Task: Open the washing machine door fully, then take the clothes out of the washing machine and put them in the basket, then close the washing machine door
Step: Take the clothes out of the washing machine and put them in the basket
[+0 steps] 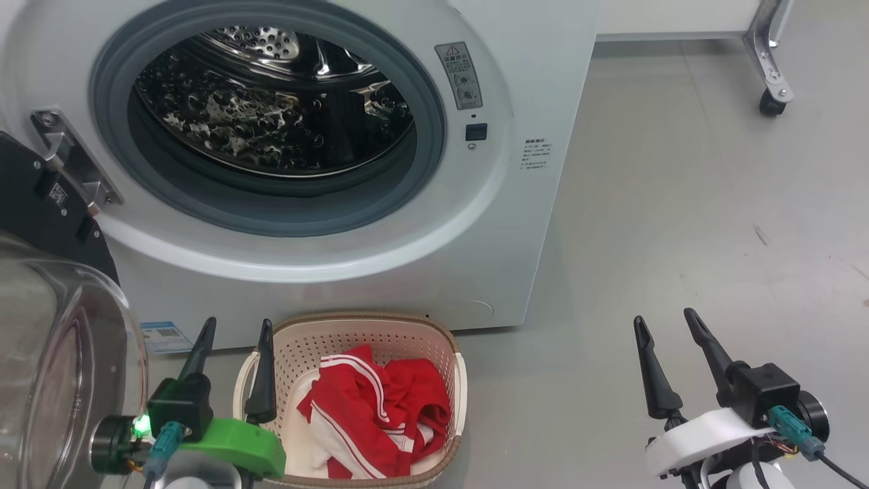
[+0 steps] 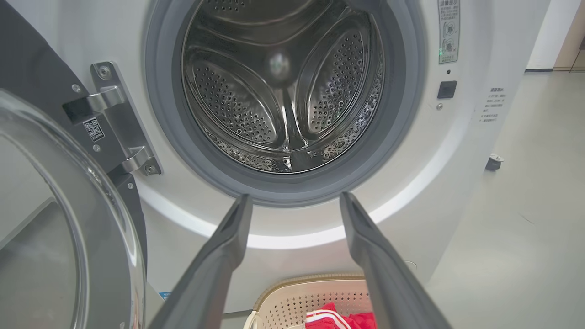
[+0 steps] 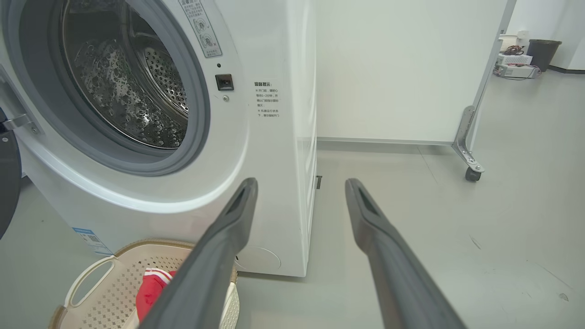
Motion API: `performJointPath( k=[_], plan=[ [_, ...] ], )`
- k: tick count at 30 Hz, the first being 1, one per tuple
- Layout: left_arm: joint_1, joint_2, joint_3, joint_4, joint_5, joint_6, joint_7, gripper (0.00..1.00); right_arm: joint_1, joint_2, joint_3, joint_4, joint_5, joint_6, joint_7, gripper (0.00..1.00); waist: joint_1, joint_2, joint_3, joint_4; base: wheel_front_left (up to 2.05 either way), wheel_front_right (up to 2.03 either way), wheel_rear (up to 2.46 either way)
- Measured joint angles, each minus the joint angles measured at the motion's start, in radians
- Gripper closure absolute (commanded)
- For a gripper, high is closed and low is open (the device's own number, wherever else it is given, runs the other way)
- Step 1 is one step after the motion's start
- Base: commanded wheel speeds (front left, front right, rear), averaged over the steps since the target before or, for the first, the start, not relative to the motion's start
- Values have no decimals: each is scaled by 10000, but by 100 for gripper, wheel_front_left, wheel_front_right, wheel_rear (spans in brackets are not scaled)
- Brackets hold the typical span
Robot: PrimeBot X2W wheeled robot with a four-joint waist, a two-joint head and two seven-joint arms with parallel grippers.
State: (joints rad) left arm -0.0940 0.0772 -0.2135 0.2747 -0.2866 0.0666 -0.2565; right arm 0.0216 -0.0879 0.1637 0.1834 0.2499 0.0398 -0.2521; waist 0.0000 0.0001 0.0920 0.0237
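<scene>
The white washing machine (image 1: 529, 170) stands with its round door (image 1: 61, 367) swung wide to the left, glass bowl facing me. Its steel drum (image 2: 283, 87) holds nothing I can see. The red clothes (image 1: 377, 414) with white stripes lie in the cream basket (image 1: 456, 380) on the floor right before the machine. My left gripper (image 1: 234, 329) is open, fingers pointing up beside the basket's left rim, between it and the door. My right gripper (image 1: 669, 322) is open over bare floor to the right of the machine. The basket (image 3: 91, 285) and the clothes (image 3: 153, 288) also show low in the right wrist view.
The door hinge (image 1: 71, 159) sits at the left edge of the drum opening. A wheeled white partition (image 3: 470, 160) stands behind and to the right of the machine. Grey floor (image 1: 713, 224) stretches open on the right. A bin and boxes (image 3: 530, 57) sit far back.
</scene>
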Motion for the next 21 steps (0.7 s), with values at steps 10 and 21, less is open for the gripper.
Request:
performJointPath(
  k=[10,21],
  plan=[
    [801,84,-82,-631,92,146,253,0,371,-6,69,-182,0,-71,4,0,0,0,-535,22,0,0,0],
    [1330,186,-77,-1197,238,257,579,0,588,-6,86,-343,0,-90,104,0,-1,0,-830,-48,0,0,0]
  ],
)
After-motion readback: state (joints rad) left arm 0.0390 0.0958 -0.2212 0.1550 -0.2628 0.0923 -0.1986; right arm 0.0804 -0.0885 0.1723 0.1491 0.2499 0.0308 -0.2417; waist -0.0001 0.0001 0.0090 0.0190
